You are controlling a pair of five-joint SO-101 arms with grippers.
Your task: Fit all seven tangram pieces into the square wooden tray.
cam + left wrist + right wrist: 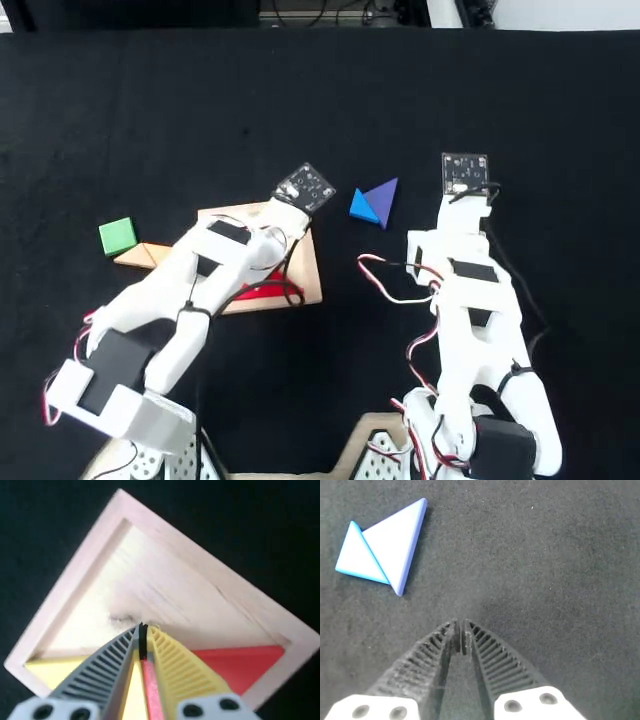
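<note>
The tray is pale wood with faint grain, and holds a red piece and a yellow piece. On the black table lie a green square, orange triangle, blue triangle and purple triangle.

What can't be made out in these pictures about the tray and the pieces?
High view: the left arm covers most of the wooden tray, so its contents can't be counted; a strip of the red piece shows.
High view: the orange triangle's end runs under that arm.
Left wrist view: the left gripper's fingers hide where the red piece meets the yellow piece; the picture's edge cuts the tray's near corner.
</note>
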